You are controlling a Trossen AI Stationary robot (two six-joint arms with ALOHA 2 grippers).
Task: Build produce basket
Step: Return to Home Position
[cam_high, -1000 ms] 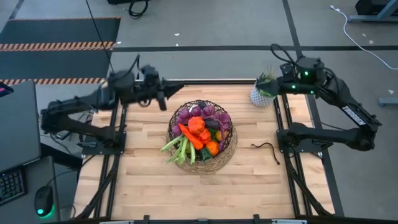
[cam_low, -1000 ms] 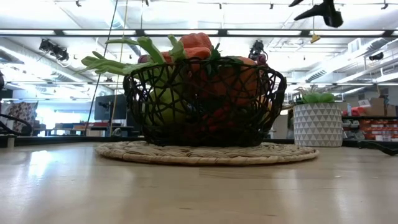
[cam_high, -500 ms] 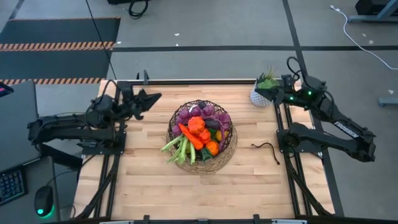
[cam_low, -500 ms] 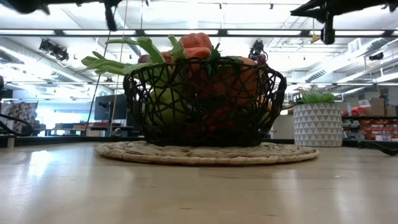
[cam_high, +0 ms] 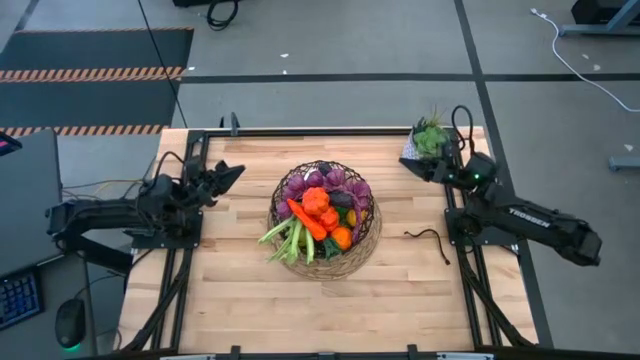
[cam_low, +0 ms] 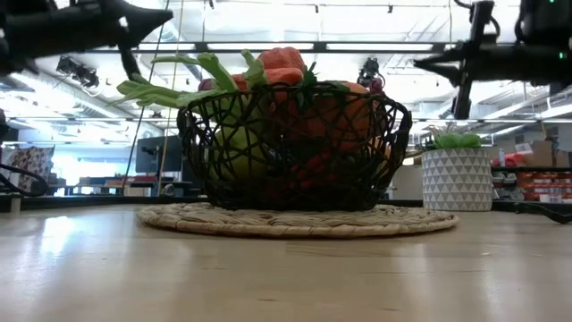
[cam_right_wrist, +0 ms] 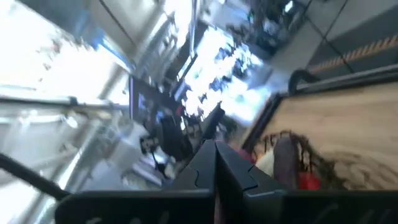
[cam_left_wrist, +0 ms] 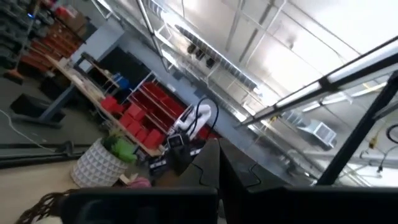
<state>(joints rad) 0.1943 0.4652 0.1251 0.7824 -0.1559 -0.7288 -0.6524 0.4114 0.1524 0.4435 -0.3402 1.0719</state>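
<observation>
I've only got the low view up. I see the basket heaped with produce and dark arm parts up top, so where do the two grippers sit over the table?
Observer: From above, the left gripper hangs over the left side of the table, apart from the basket.
Operator: And the right one?
Observer: The right gripper is at the far right corner, beside the potted plant.
Operator: What's at the back of the basket?
Observer: Round purple vegetables fill its far half.
</observation>
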